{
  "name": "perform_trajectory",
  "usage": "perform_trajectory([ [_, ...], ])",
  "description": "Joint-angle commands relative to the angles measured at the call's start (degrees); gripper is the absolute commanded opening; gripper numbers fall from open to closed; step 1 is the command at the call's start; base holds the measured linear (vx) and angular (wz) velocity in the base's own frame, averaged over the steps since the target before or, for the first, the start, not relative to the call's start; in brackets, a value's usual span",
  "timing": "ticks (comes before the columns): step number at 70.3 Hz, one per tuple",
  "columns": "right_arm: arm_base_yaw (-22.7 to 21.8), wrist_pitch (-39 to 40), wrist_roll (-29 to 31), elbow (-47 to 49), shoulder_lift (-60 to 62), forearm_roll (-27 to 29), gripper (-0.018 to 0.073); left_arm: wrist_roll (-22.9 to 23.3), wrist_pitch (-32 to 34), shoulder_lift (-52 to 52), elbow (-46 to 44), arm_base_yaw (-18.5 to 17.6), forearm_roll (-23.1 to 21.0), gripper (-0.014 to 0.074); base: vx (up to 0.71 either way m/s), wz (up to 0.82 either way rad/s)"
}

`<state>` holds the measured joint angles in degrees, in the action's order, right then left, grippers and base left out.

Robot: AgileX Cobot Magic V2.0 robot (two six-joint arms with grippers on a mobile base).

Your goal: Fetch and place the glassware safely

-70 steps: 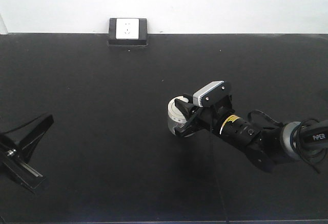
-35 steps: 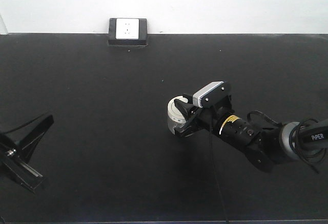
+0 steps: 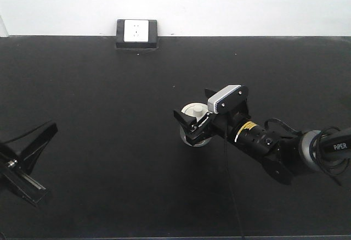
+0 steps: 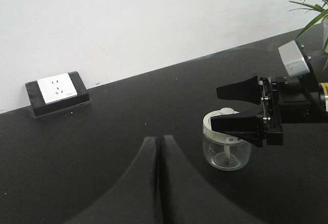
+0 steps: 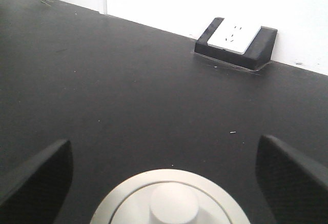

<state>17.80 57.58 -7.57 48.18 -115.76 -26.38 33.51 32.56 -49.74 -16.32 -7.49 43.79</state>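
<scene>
We're looking down at the black tabletop (image 3: 98, 141), and right near its middle sits the glass jar (image 3: 195, 123), upright on the surface, cream lid up with its knob showing. The right gripper (image 3: 193, 121) is at the jar, and its fingers are spread wide: the right wrist view shows one dark fingertip (image 5: 36, 178) far out at the left edge and the other far out at the right, with the lid (image 5: 169, 198) bare between them and nothing pressing on it. From the left wrist view the jar (image 4: 225, 147) stands flat on the table with the black fingers flanking it at lid height, apart from the glass as far as we can tell.

Why this pose? We read it as a release: the jar is down on its base, so the jaws can part without the glass tipping or dropping. Keeping the fingers level with the lid means a straight pull-back should clear it cleanly.

The left gripper (image 3: 24, 166) rests at the table's left edge, well apart from the action; the left wrist view shows its two fingers pressed together, holding nothing.

Against the earlier front views, the change is plain: half a second ago the right fingers sat tight around the jar, and now they've sprung apart. The jar also looks more upright. The wall socket block (image 3: 137, 33) at the far edge hasn't budged.
</scene>
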Motion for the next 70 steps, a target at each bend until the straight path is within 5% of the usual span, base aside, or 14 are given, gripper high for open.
perform_trajectory([
  [1,-0.3,4.3,0.6,1.1,3.3,0.5,0.0689,0.5,3.6,0.4,-1.6,-0.3,-1.9,-0.0007,0.00,0.00],
  [20,-0.3,-4.1,-1.2,0.3,12.8,0.5,0.0605,0.5,3.6,0.4,-1.6,-0.3,-1.9,-0.0007,0.00,0.00],
  [37,-0.3,-12.8,-4.0,-9.9,27.3,0.7,0.0486,0.5,3.6,0.4,-1.6,-0.3,-1.9,-0.0007,0.00,0.00],
  [48,-0.3,-19.5,-4.2,-16.7,39.6,4.4,0.0309,0.5,3.6,0.4,-1.6,-0.3,-1.9,-0.0007,0.00,0.00],
  [61,-0.3,-36.5,-4.1,-18.7,52.6,8.5,-0.0006,0.5,3.6,0.4,-1.6,-0.3,-1.9,-0.0007,0.00,0.00],
  [70,-0.3,-45.9,-4.1,-18.7,60.4,8.6,-0.0009,0.5,3.6,0.4,-1.6,-0.3,-1.9,-0.0007,0.00,0.00],
])
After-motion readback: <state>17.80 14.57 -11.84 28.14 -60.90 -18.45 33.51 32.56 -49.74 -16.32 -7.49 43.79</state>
